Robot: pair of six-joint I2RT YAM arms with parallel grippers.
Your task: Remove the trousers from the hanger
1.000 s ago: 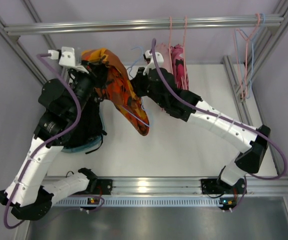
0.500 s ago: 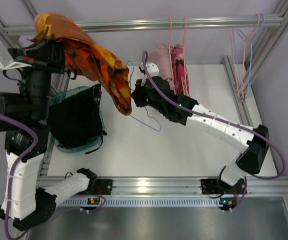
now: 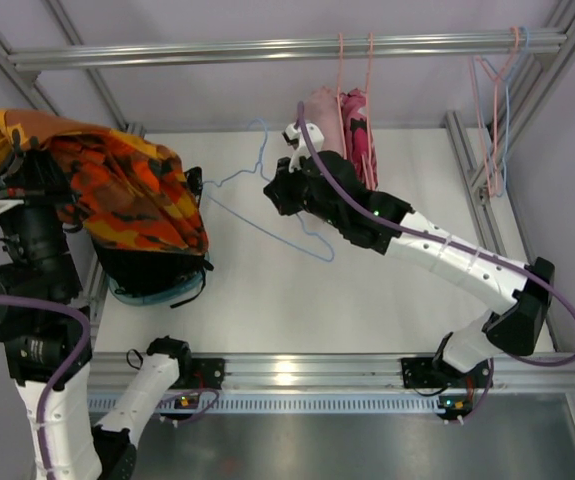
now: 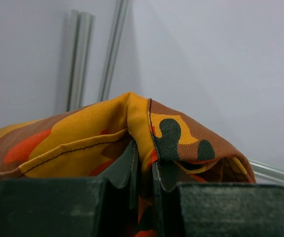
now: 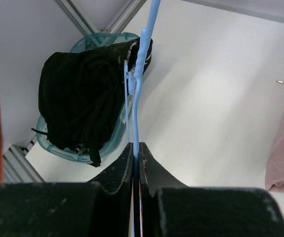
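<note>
Finds left gripper (image 4: pixel 144 165) clenched on a seamed fold of the orange camouflage trousers (image 3: pixel 132 195), bunched at far left above the teal basket (image 3: pixel 137 295) and off the blue hanger (image 5: pixel 139 74). Finds right gripper (image 5: pixel 136 153) pinched tight on the hanger's wire. Recommend lowering the cloth over the basket before letting go; hold the hanger steady, away from the pink trousers (image 3: pixel 319 108) on the rail (image 3: pixel 267 48).

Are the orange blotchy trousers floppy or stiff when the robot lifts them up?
Probably floppy: the orange trousers drape in loose folds from where the left fingers pinch them. Likely light too, since one small pinch of folded cloth seems to carry the whole pair. They might slip, because only a thin edge sits between the fingers.
</note>
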